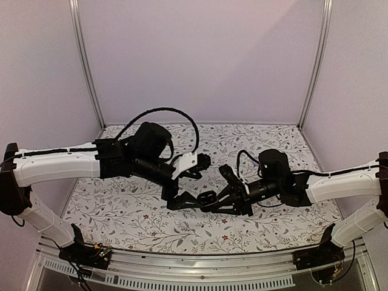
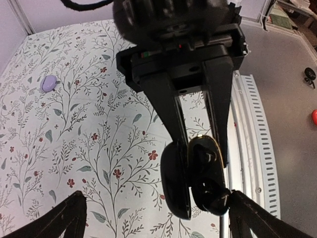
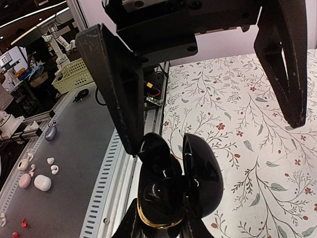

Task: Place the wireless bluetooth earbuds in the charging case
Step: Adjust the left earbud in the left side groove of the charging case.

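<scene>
The charging case (image 3: 163, 198), glossy black with a gold rim, is held above the patterned cloth with its lid (image 3: 205, 173) swung open. My right gripper (image 3: 163, 229) is shut on the case's base. One black earbud (image 3: 154, 148) stands proud at the upper end of the base, and another glossy shape (image 3: 158, 191) lies in the lower well. My left gripper (image 3: 215, 135) is wide open, with one finger tip beside the raised earbud. The left wrist view shows the case (image 2: 205, 168) edge-on between the right gripper's fingers (image 2: 176, 119). From above, both grippers (image 1: 182, 197) meet at the case (image 1: 208, 197).
A small lavender oval piece (image 2: 48, 83) lies on the floral cloth (image 2: 89, 148) far from the grippers. The slotted metal rail (image 2: 247, 148) of the table's near edge runs just beside the held case. Beyond it, off the table, are loose small items (image 3: 42, 182).
</scene>
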